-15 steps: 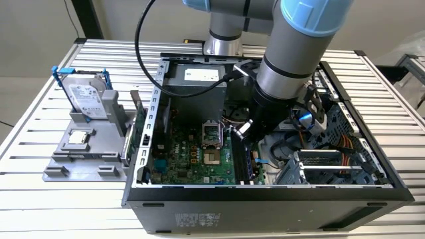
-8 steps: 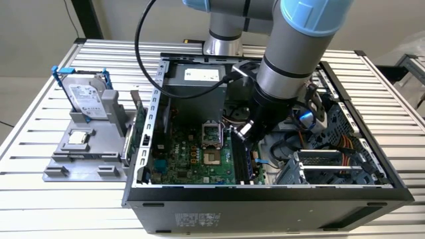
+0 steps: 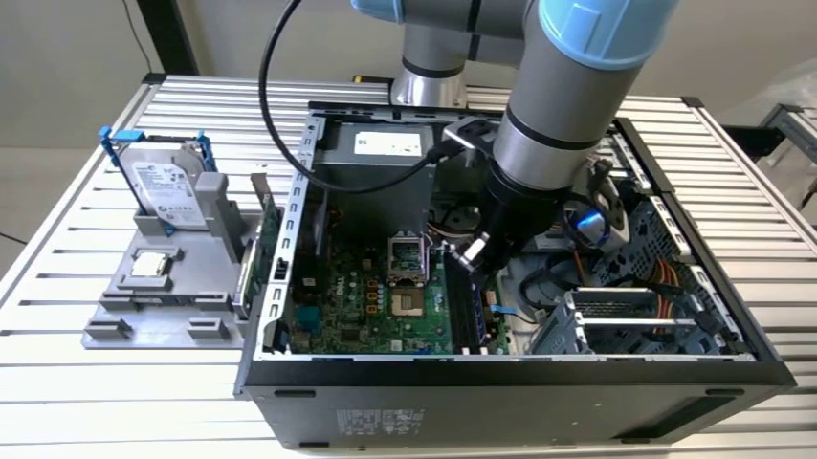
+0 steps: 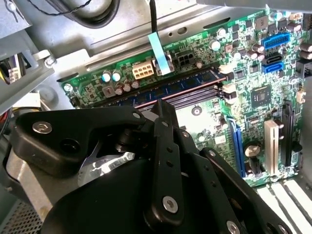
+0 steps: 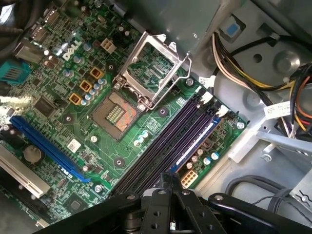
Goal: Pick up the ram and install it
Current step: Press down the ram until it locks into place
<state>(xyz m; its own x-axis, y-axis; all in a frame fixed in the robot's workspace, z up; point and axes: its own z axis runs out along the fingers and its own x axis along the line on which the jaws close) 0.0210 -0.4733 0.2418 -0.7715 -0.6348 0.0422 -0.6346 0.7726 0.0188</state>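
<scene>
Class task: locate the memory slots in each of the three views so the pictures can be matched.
Exterior view: memory slots inside the case, under the gripper.
Second wrist view: slots just beyond the gripper.
First wrist view: slots run diagonally to the gripper.
Shared landmark: the gripper.

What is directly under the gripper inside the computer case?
Under the gripper lie the memory slots on the motherboard, with the ram seated in the outermost slot. The gripper covers the slots' near ends.

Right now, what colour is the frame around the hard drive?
Blue; the hard drive's frame shows best in the exterior view.
</scene>
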